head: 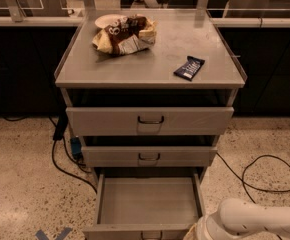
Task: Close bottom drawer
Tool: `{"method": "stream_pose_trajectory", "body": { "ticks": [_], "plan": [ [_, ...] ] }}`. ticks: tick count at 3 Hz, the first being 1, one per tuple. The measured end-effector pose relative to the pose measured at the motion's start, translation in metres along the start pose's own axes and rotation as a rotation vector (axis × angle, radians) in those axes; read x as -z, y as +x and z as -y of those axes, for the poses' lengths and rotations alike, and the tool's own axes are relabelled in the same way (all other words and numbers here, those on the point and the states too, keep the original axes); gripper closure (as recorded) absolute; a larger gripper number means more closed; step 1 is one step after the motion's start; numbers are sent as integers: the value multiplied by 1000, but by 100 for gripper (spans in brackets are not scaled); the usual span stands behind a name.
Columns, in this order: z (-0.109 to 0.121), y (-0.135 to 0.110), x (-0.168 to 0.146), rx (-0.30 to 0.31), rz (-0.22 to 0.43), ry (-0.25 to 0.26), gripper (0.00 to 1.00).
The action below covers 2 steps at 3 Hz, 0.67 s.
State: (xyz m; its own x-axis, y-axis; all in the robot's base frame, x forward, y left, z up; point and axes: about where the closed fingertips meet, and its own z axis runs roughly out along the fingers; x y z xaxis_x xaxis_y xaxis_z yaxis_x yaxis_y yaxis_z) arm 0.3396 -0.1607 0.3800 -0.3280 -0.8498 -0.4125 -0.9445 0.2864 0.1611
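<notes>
The bottom drawer (147,200) of the grey metal cart stands pulled far out, an empty shallow tray. Its low front (120,231) with the small loop handle (151,234) lies at the lower frame edge. The middle drawer (149,156) and top drawer (150,120) are nearly shut. My white arm (257,220) comes in from the lower right. The gripper (190,232) shows only as a tan tip at the frame's bottom edge, right by the drawer's front right corner; the rest is cut off.
On the cart top (150,64) lie crumpled snack bags (125,34) by a white plate (106,20) and a dark snack bar (189,67). Black cables (265,176) loop on the speckled floor on both sides. Blue tape cross (52,233) at the lower left. Dark counters behind.
</notes>
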Motion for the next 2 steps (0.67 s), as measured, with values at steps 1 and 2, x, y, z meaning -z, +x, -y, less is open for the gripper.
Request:
{"method": "stream_pose_trajectory", "body": {
  "ticks": [1, 2],
  "plan": [
    [10, 14, -47, -4, -6, -3, 100],
    [1, 27, -95, -25, -2, -11, 100]
  ]
}}
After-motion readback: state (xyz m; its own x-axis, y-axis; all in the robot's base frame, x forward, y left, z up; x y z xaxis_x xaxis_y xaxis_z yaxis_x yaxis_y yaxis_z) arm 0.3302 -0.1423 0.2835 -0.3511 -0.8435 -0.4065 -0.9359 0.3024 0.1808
